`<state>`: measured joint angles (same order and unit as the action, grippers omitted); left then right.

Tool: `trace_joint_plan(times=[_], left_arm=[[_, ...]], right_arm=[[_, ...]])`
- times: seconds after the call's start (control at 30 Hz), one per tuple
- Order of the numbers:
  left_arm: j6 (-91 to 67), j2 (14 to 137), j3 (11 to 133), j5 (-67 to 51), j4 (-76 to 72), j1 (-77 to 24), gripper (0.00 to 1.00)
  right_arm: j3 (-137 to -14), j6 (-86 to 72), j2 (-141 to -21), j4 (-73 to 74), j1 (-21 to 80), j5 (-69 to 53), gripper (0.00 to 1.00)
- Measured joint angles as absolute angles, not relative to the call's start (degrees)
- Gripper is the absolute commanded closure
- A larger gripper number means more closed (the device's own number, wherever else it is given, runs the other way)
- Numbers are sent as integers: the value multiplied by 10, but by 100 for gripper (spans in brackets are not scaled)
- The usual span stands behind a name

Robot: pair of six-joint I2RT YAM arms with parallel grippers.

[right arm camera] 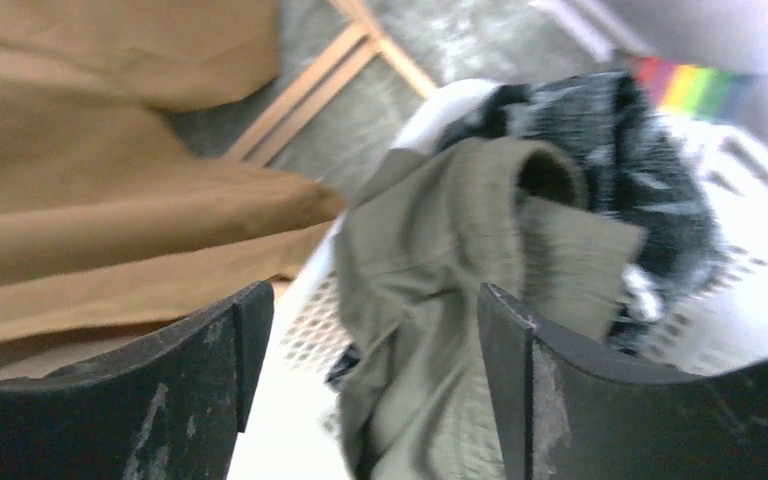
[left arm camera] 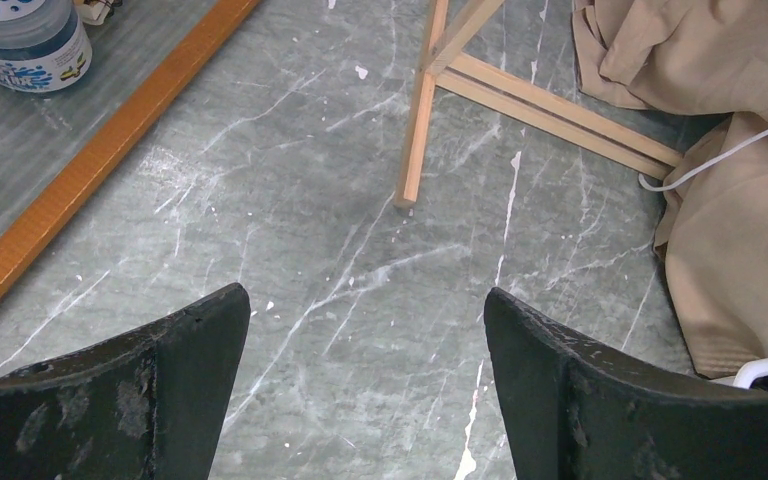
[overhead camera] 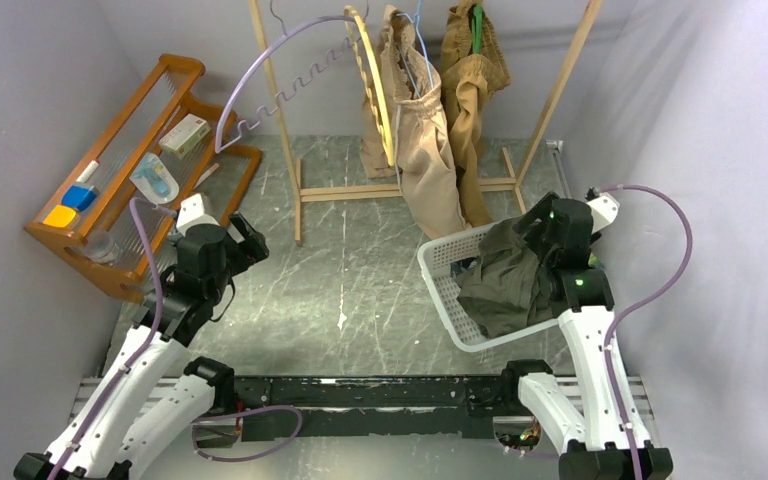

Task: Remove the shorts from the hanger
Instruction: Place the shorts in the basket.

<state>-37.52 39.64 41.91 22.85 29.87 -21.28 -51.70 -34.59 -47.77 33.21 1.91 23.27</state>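
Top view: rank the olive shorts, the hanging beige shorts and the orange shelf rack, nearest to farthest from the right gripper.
1. olive shorts, in the white basket, just under the right gripper.
2. beige shorts, hanging behind, to its left.
3. orange shelf rack, far left side.

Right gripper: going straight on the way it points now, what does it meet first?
Most likely the olive green shorts lying in the white basket, straight ahead of the open right gripper; depth is unclear.

Matt olive cloth shorts [overhead camera: 505,285] in white perforated plastic basket [overhead camera: 438,280]; pale bare wood rack [overhead camera: 350,192].
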Motion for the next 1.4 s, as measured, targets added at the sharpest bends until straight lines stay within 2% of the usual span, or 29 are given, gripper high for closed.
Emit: trace_joint_plan(times=[0.17,0.37,0.57,0.73,0.87,1.1,1.27,1.4], left_arm=[[-375,398,419,228,298,-213,9],[-375,396,419,229,299,-213,9],[-375,397,419,229,298,-213,8],[-373,406,419,228,292,-213,6],[-369,416,419,228,290,-213,3],[-368,416,419,226,290,-213,0],[-370,420,423,223,301,-213,0],[-387,419,426,222,312,-213,0]], right_arm=[[-447,-339,-480,272,19,115,25],[-373,-361,-513,298,19,106,21],[-426,-333,-502,308,19,79,21],[-481,-310,-444,268,19,-5,21],[-496,-294,-409,216,18,-113,21],[-498,-281,-423,139,19,-301,21],[-511,-279,-440,112,20,-372,24],[-521,-323,-482,7,33,-483,35]])
